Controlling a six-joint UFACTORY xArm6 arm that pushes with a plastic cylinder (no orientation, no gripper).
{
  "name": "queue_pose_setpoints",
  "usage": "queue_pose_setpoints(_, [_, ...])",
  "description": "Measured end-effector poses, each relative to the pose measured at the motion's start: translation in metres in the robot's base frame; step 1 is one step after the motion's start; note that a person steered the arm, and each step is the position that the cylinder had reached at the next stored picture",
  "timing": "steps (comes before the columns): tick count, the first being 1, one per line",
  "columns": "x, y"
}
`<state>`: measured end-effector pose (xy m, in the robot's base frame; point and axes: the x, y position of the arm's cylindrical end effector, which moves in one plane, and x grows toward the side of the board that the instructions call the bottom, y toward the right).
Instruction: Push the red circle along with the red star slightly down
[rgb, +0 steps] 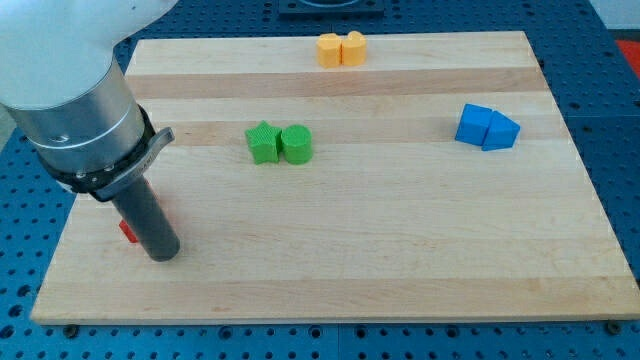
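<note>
Nearest, at the view's lower left, our arm's dark rod stands on the wooden board (400, 260); my tip (162, 255) rests on the surface. We carry no pincer, so there is nothing to release or clench. Just behind the rod a red block (127, 231) peeks out — shape hidden, and we cannot tell circle from star. Farther up sit the green star (263, 143) touching the green cylinder (296, 144), the blue pair (487, 128) at right, then the orange pair (341, 48) — all well apart from our work.
</note>
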<state>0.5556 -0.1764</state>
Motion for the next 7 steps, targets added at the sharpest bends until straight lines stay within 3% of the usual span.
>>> queue_pose_setpoints(2, [-0.060,0.050])
queue_pose_setpoints(3, [-0.090,0.034])
queue_pose_setpoints(5, [-0.098,-0.039])
queue_pose_setpoints(7, [-0.060,-0.043])
